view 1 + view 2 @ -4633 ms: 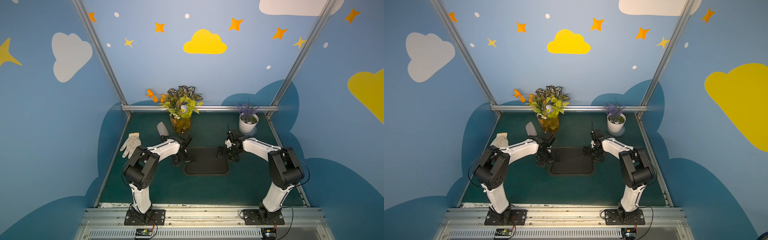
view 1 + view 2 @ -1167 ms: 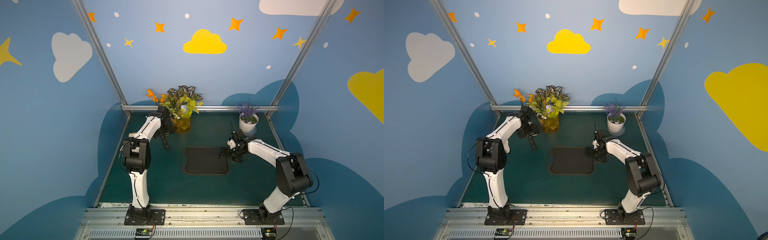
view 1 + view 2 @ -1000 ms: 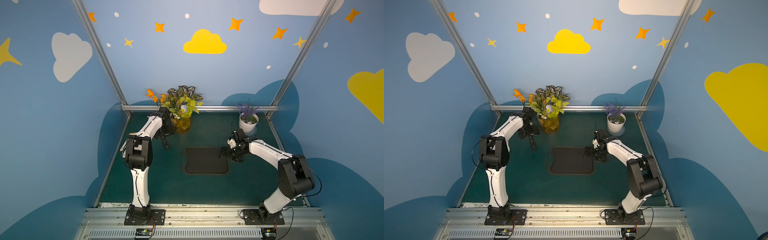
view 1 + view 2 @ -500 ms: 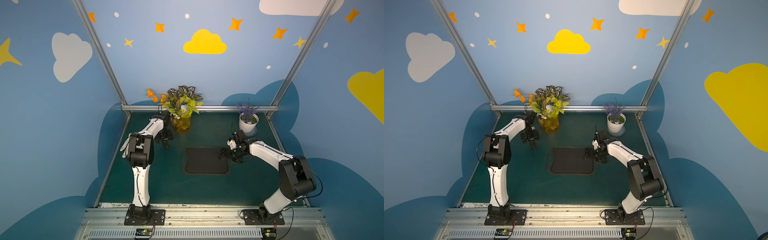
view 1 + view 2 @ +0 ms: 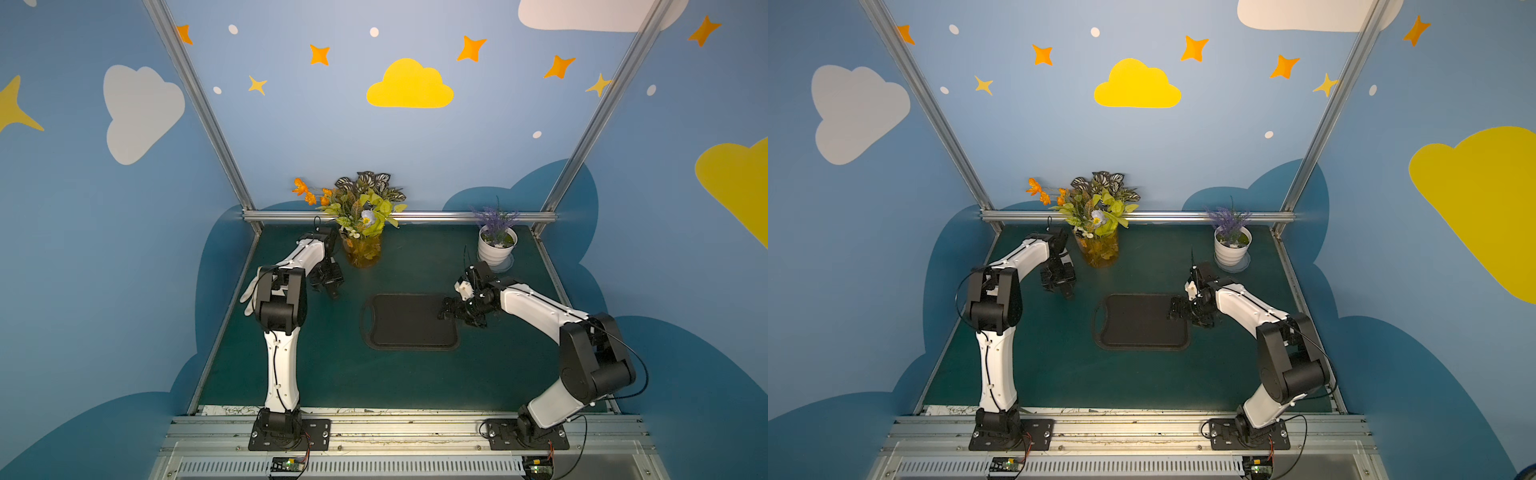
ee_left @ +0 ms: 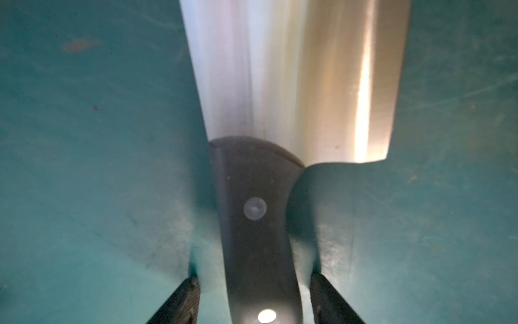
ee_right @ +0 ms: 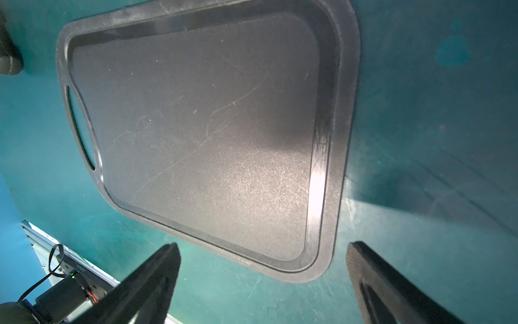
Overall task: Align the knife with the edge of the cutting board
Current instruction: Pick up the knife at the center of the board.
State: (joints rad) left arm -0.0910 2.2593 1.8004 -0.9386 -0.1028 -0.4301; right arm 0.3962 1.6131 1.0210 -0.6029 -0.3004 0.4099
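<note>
Left wrist view: the knife (image 6: 280, 84) lies flat on the green mat (image 6: 84, 168). Its black handle runs between the fingers (image 6: 185, 297) of the left gripper (image 6: 253, 280), which stand spread with a strip of mat showing on either side of the handle. In both top views that gripper sits left of centre in the frame, near the flower vase (image 5: 363, 253) and well apart from the cutting board (image 5: 409, 322), which lies at the centre. The right gripper (image 5: 446, 309) hovers at the board's right short end, fingers (image 7: 157, 275) spread wide over a corner, holding nothing.
</note>
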